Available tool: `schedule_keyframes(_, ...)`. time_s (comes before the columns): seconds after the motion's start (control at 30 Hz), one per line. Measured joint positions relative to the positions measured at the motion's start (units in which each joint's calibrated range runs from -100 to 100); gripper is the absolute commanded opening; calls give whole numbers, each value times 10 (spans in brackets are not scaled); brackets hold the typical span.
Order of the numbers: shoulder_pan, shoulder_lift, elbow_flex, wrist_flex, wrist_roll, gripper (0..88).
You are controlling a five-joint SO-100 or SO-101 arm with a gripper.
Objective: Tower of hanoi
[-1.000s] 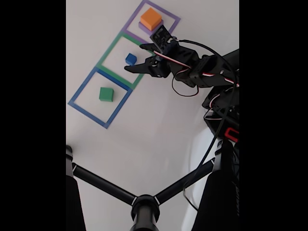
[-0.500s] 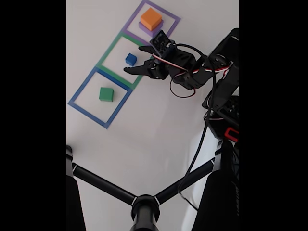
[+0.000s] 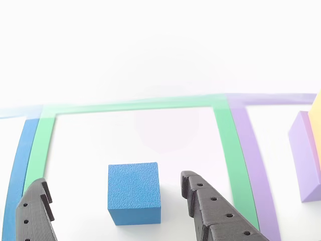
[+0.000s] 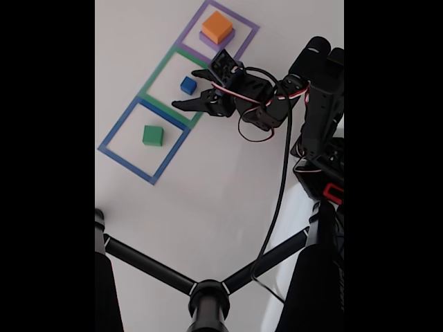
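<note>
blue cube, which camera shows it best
The other view: the blue cube sits large and sharp between the open gripper's fingers. The fixed view shows it as a small patch inside the green square.

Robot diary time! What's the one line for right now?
gripper: open, straddling blue cube | cube: on table inside green square, not gripped | phase: approach

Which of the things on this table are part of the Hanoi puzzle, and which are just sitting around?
Part of the job:
blue cube
green cube
orange block stacked on purple block
blue, green and purple tape squares
gripper, open

Just there:
black tripod legs
arm's cable
</note>
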Motion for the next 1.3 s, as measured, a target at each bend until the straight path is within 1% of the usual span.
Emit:
schedule_keyframes(0.17,1,5,-1,-2,0,266)
schedule_keyframes(0.43,1,7,-1,-2,0,209)
schedule_keyframes(0.97,-3,17,-4,-2,-2,62)
schedule_keyframes(1.3,-8,17,-4,-2,-6,53)
